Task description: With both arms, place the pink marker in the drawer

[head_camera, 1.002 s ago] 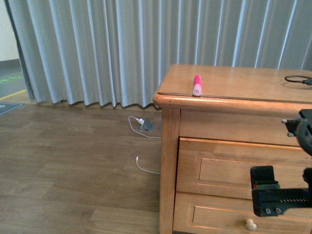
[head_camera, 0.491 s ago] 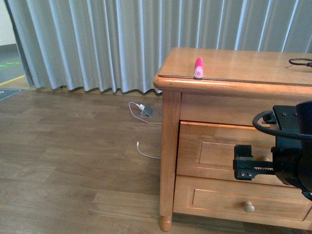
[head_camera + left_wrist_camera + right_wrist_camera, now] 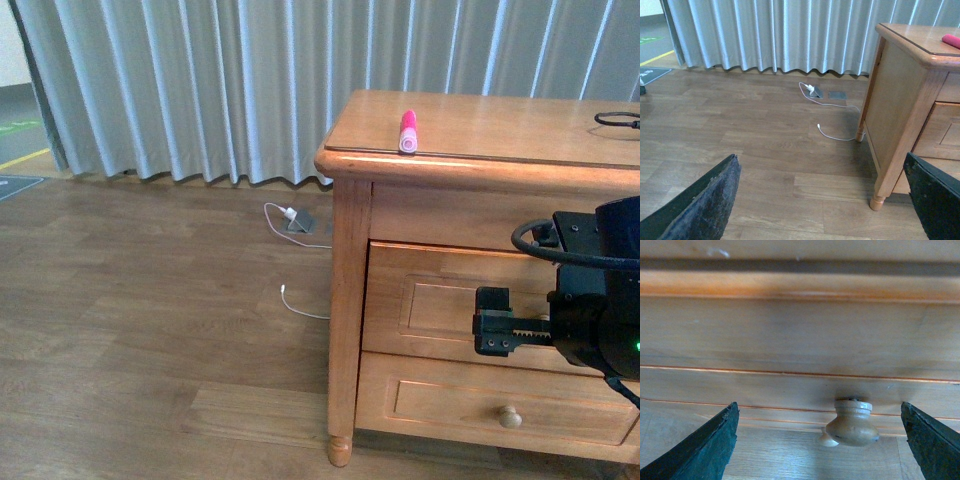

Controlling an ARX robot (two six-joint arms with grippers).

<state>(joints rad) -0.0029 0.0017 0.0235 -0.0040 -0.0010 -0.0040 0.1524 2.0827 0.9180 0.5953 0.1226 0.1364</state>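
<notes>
Front: your short hot-pink marker lies on the light-brown wooden dresser top; black right claw faces the closed panel-front drawer.
Left wrist: left claw spread wide, empty (over wooden floor).
Right wrist: right claw gaping, round pale knob ahead, ungripped.

No legible txt, labels, brands or nos. in any view. Cap end of pink marker: too small to tell any print. The yellow floor stripe is a plain line w/o letters.
</notes>
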